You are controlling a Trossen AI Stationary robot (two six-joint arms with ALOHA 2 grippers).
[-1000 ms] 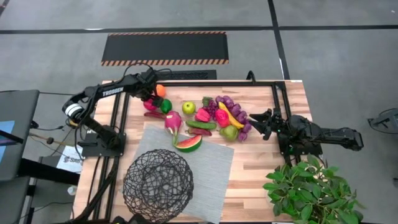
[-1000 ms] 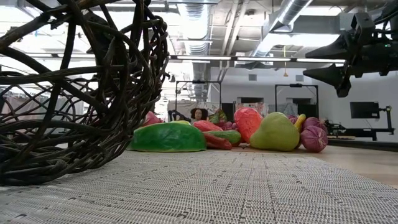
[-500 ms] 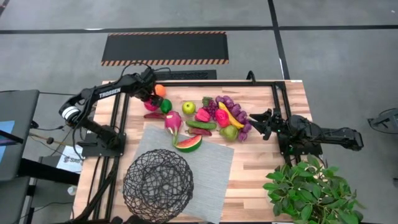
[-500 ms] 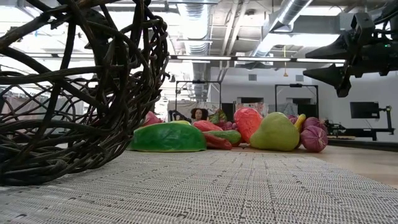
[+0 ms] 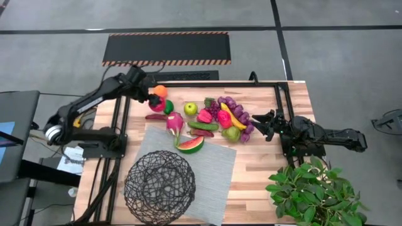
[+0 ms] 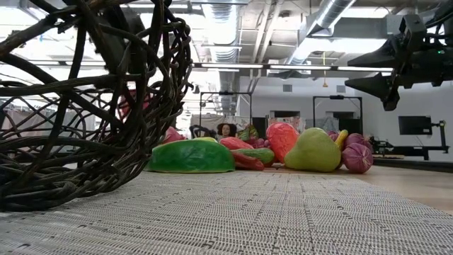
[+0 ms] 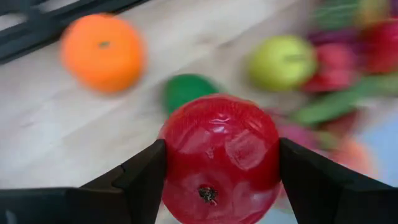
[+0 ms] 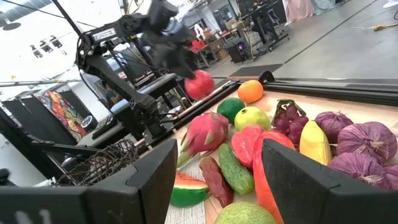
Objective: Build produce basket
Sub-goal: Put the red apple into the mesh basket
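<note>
My left gripper hangs over the table's far left corner, shut on a shiny red round fruit. Below it on the wood lie an orange, a lime and a green apple. The remaining produce is piled at the table's middle. The dark wire basket rests on a grey mat at the near edge. My right gripper waits open and level to the right of the pile, holding nothing. My left gripper pinches the red fruit by two opposite sides between its two fingers. The fingers slant down at it from the table's far left. The fruit is lifted clear of the table, its dimpled end toward the wrist camera.
A leafy green plant stands at the near right corner. Black frame rails run along the far edge and both sides. Bare wood lies between the mat and the plant.
My left gripper has risen and drawn back a little toward the table's left edge, tipping less steeply downward. The red fruit has come up with it, off the wood beside the lime and orange, and now hangs clear.
</note>
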